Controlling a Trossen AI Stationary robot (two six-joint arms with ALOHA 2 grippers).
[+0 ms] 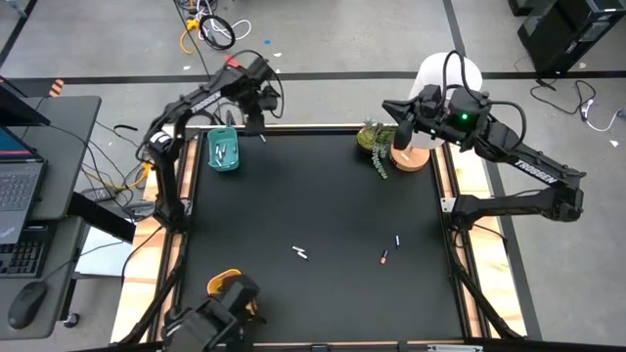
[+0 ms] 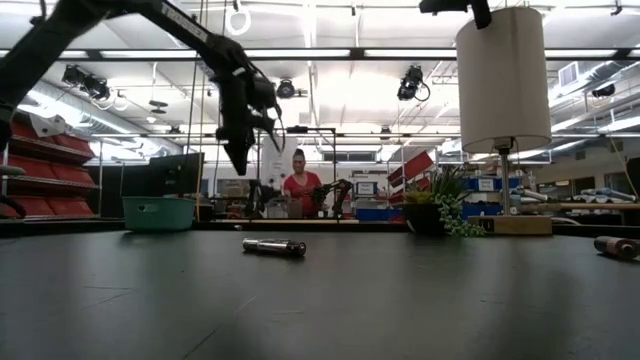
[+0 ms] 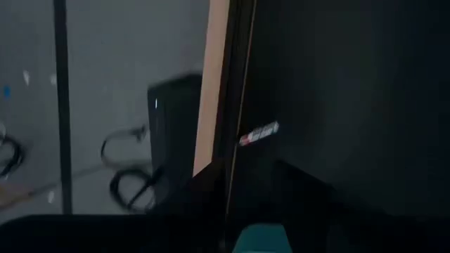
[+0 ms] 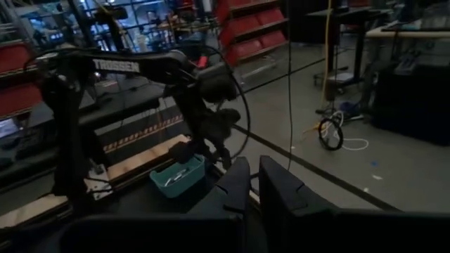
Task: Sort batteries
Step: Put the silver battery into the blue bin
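Four batteries lie on the black mat: two pale [image 1: 300, 253] near the middle [image 2: 273, 246], and two to their right [image 1: 396, 240], [image 1: 384, 257]. The teal tray [image 1: 223, 150] at the far left holds several batteries. The yellow tray [image 1: 227, 282] is at the near left, half hidden. My left gripper [image 1: 257, 122] hangs above the mat's far edge, right of the teal tray [image 2: 158, 212]. A pale battery with a red end [image 3: 259, 133] shows by that edge below it; I cannot tell whether it is held. My right gripper [image 1: 401, 132] is shut, raised at the far right, holding nothing [image 4: 253, 186].
A potted plant [image 1: 375, 145] and a white lamp [image 1: 450, 73] on a round wooden base [image 1: 411, 158] stand at the far right corner. A dark device [image 1: 210, 313] covers part of the yellow tray. A person [image 2: 300, 185] is in the room behind.
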